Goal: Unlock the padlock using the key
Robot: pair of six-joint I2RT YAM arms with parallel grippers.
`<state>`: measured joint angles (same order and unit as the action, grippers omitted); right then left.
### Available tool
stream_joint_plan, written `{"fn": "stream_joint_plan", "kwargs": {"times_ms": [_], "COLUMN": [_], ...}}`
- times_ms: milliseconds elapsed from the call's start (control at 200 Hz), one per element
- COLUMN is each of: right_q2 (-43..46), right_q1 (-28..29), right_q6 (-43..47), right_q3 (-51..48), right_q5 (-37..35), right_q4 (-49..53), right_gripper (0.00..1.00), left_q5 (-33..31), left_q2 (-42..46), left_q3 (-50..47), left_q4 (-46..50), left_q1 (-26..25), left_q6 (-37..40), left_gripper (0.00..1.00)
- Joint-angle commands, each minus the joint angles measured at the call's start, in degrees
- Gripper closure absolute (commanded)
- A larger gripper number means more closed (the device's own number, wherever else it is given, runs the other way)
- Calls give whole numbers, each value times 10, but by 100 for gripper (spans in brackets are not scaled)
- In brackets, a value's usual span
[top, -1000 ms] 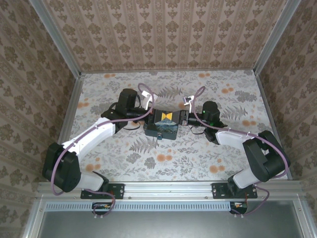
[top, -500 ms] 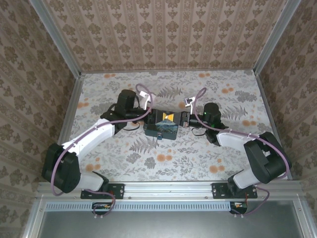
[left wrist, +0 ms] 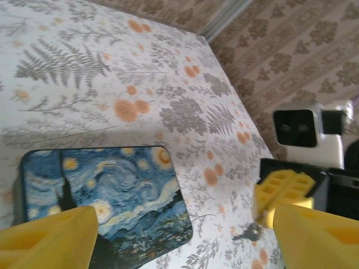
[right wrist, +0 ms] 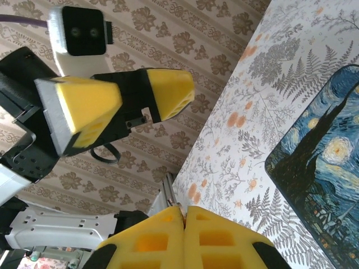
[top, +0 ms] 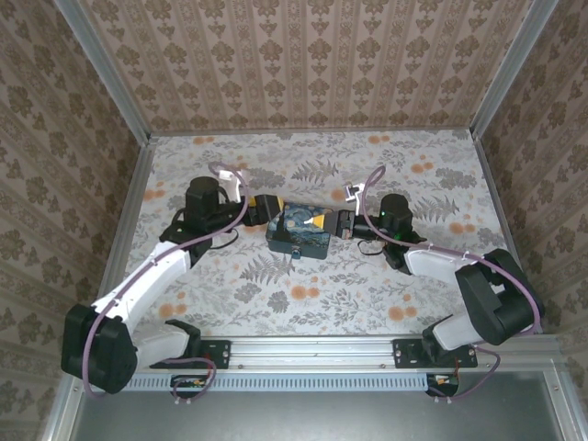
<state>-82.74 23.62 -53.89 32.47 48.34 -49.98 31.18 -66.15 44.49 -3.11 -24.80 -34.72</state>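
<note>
Left gripper (right wrist: 132, 101) hung open just left of the box (top: 299, 231). Right gripper (right wrist: 184, 216), just right of it, had its fingers pressed together. Padlock (top: 295, 260) lay by the box's near edge.

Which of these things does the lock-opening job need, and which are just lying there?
Job: padlock; right gripper, shut; left gripper, open; small dark bit near the right fingertips, maybe the key.
Lying about: painted box; floral table.

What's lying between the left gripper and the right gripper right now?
The Starry Night box. The top external view shows it lying between the left gripper and the right gripper.
</note>
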Motion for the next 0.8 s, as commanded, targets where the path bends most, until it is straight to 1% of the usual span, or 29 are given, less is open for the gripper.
{"fn": "stream_joint_plan", "kwargs": {"times_ms": [0, 45, 65, 140, 275, 295, 375, 485, 580, 690, 795], "right_q2": [25, 27, 48, 74, 103, 105, 108, 108, 109, 114, 116], "right_q1": [-2, 0, 2, 9, 39, 46, 74, 116, 142, 159, 169], "right_q6": [21, 42, 55, 111, 206, 221, 279, 358, 408, 446, 476], "right_q3": [-7, -6, -5, 2, 18, 18, 22, 18, 13, 14, 21], "right_q5": [-21, -45, -61, -114, -217, -231, -285, -351, -396, -425, -438], "right_q4": [2, 27, 42, 99, 162, 167, 179, 170, 152, 148, 154], "right_gripper": [100, 100, 100, 100, 100, 100, 100, 100, 100, 100, 100], "left_q5": [0, 7, 9, 8, -19, -22, -35, -52, -67, -80, -88], "left_q2": [-11, -21, -26, -37, -52, -53, -62, -71, -75, -73, -73], "left_q3": [-9, -10, -11, -16, 2, 5, 12, 19, 24, 21, 13], "left_q4": [-24, -36, -45, -78, -61, -61, -65, -79, -76, -73, -89], "left_q1": [6, 5, 4, -4, -10, -27, -41, -61, -77, -89, -100], "left_q6": [-69, -114, -136, -208, -306, -320, -369, -423, -451, -476, -503], "left_gripper": [17, 18, 18, 18, 20, 20, 24, 31, 37, 43, 47]}}
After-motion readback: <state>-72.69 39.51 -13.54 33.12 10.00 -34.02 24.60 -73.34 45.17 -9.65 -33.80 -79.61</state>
